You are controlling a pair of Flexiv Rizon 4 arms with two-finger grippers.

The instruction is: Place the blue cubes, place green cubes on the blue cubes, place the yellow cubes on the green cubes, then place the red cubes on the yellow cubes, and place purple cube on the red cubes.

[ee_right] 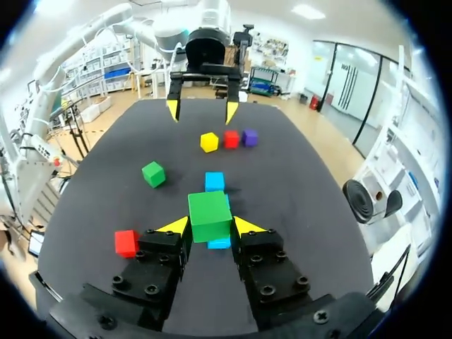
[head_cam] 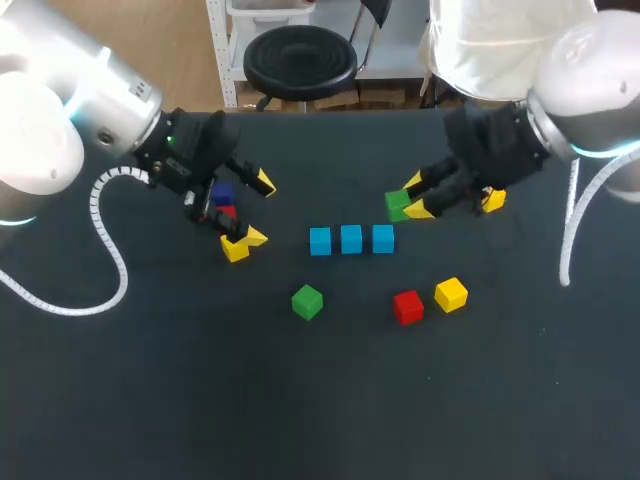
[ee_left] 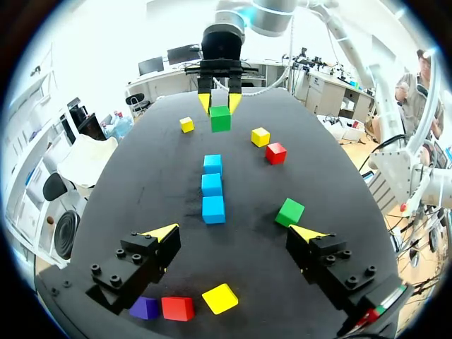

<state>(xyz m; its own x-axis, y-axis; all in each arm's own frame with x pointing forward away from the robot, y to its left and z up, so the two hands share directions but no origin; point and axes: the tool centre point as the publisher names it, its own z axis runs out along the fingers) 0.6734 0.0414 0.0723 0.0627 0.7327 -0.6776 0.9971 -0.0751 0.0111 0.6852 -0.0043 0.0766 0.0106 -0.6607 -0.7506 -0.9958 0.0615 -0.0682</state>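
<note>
**Right gripper [head_cam: 413, 197] clamps green cube [head_cam: 397, 204]**

The right arm reaches in high from its side, the cube held just beside the end of three blue cubes [head_cam: 350, 239] on the worktop [head_cam: 300, 400]. The left gripper [head_cam: 247, 212] hangs wide open, angled down.

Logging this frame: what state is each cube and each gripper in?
right gripper: shut on green cube
left gripper: open, holding nothing
blue cubes: three in a row on the table, nothing on top
second green cube: loose on the table
red cubes: both loose, unstacked
yellow cubes: all three loose, unstacked
purple cube: loose, unstacked
</note>
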